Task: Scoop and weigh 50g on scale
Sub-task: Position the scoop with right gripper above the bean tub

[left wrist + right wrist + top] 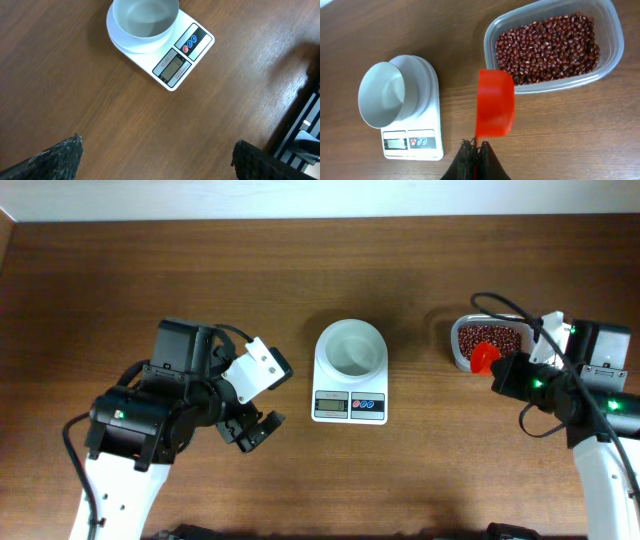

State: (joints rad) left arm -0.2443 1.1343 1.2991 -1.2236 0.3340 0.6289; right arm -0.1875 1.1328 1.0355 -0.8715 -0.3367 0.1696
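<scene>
From the right wrist, the right gripper (475, 159) sits nearest, at 6 o'clock, its jaws pressed together on the handle of the scoop (495, 102). The scoop runs straight out to 12 o'clock and its far lip overlaps the near rim of the tub (612, 45). No beans show on its red face, though whether that face is the inside or the underside is hard to tell.

The beans (547, 47) lie in the tub, out at 1 o'clock, in a fairly level layer. None has left it. The scale (427, 115) stands apart at 10 o'clock, and its bowl (382, 95) is bare and white. The display is too small to read.

Farthest off, seen from overhead, the left gripper (255, 430) hangs at 8 o'clock from the scale, jaws wide apart, touching nothing.

The step in hand looks like the first scoop, about to start. The next move calls for dipping the lip into the beans and pushing toward 1 o'clock. The scoop then has to come up level and swing to 10 o'clock over the bowl. The tipping should probably be slow, since fifty grams may need more than one load and a fine last trickle.
</scene>
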